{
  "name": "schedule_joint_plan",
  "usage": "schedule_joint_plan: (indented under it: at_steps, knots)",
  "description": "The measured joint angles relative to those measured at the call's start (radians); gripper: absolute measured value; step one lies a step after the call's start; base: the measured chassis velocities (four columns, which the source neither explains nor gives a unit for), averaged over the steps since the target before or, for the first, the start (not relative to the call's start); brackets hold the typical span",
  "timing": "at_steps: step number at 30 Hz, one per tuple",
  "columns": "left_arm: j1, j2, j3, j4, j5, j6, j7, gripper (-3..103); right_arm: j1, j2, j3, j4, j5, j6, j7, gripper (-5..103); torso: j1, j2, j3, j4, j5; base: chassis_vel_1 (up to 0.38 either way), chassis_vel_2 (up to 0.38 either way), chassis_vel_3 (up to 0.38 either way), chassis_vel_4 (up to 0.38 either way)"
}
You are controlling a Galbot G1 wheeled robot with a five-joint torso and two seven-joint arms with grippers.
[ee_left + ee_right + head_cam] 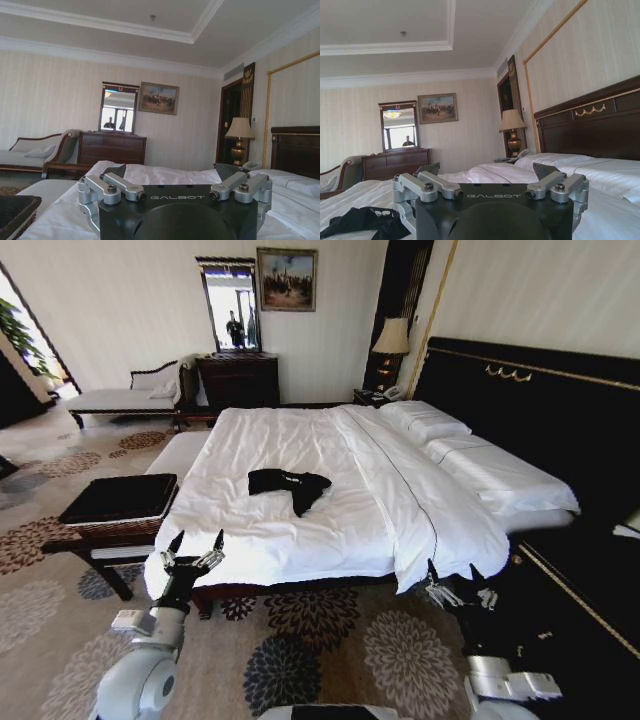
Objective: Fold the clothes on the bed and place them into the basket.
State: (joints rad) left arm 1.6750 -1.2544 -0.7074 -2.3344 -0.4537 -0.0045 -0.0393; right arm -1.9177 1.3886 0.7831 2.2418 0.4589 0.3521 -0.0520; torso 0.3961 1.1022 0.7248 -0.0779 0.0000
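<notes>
The clothes are one crumpled black T-shirt lying near the middle of the bed, a large bed with white sheets and a black headboard. The T-shirt also lies on the sheet to the left of my right gripper. The basket, a shallow black tray on dark legs, stands off the bed's left side, and its corner shows in the left wrist view. My left gripper is open at the bed's near left corner. My right gripper is open at the near right corner. Neither holds anything.
A white-cushioned bench runs along the bed's left side behind the basket. A chaise, a dark dresser with a mirror and a lamp on a nightstand line the far wall. Patterned carpet lies between me and the bed.
</notes>
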Motion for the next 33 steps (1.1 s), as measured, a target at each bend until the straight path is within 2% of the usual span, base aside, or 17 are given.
schedule_joint_plan:
  at_steps: [11,19,22,33]
  knots:
    - [0.008,-0.005,0.01,0.009,0.017,-0.006,0.005,100,0.005,0.02,-0.008,-0.009,-0.009,0.005,-0.01,100,0.0,0.0,0.0,0.0,-0.0001,0.0,0.0,0.0,0.0]
    - [0.015,0.008,-0.001,0.011,0.036,0.008,0.054,100,0.003,0.02,-0.001,-0.01,-0.007,0.005,-0.011,100,0.0,0.0,0.0,0.0001,0.0,-0.008,0.01,0.009,-0.014]
    - [0.001,0.018,-0.01,0.023,0.054,-0.008,0.065,100,0.003,0.018,0.007,-0.01,-0.006,0.005,-0.011,100,0.0,0.0,0.0,-0.0001,-0.0001,-0.061,0.072,0.067,-0.085]
    - [-0.014,0.026,-0.025,0.033,0.036,-0.022,0.065,100,0.001,0.03,0.01,-0.02,-0.014,0.012,-0.014,100,0.0,0.0,0.0,0.0,-0.0001,-0.116,0.13,0.116,-0.136]
